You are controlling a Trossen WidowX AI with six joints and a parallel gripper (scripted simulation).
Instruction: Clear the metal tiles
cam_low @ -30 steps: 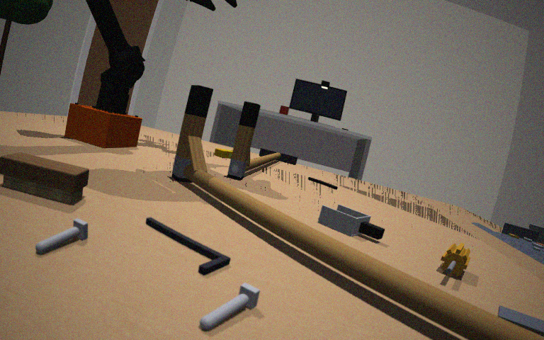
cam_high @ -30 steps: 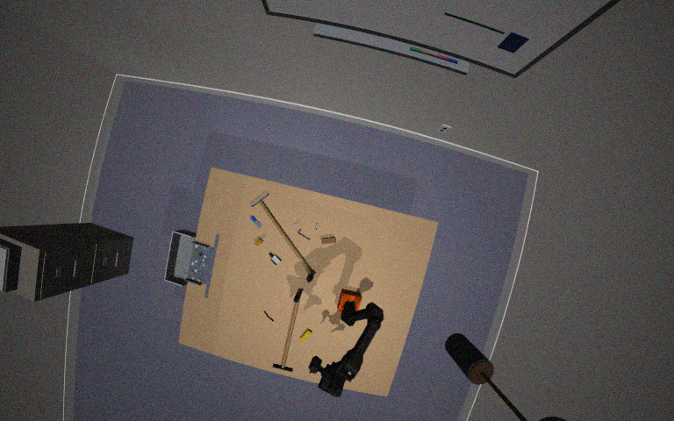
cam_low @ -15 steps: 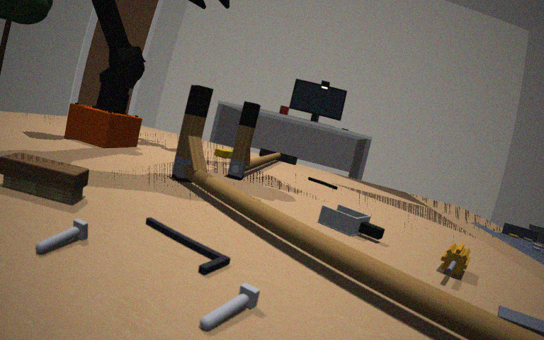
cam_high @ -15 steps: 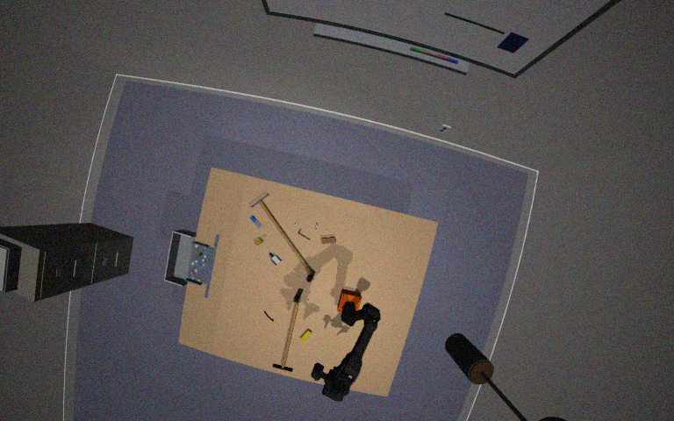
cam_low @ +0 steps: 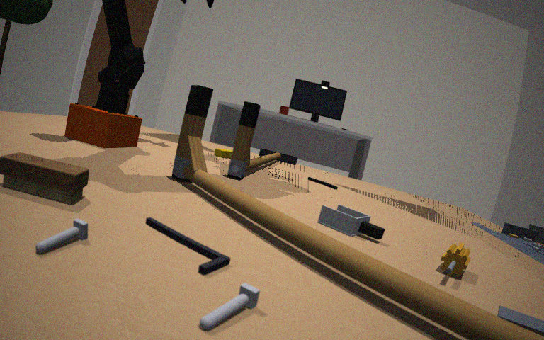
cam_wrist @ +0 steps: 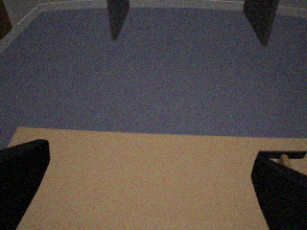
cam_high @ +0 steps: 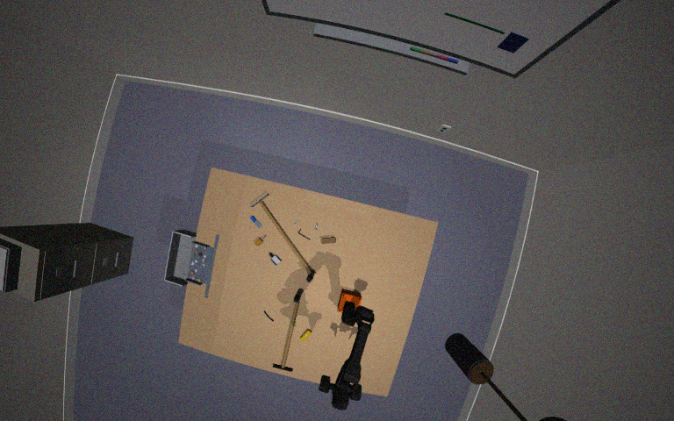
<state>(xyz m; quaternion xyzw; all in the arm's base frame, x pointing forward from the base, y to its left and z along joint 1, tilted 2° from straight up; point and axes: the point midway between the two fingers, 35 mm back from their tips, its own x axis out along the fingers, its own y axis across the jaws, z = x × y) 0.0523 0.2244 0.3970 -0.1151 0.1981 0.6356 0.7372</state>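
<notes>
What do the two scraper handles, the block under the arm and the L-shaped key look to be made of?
Handles: probably matte wood; tan, grained uprights.
Orange block: painted metal or plastic, unclear; flat, even colour.
L-shaped key: likely dark-coated steel; near-black, faint sheen.

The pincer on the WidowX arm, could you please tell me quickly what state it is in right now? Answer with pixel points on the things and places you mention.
Pincer (cam_high: 340, 388) (cam_wrist: 151, 168): open, holding nothing.
</notes>
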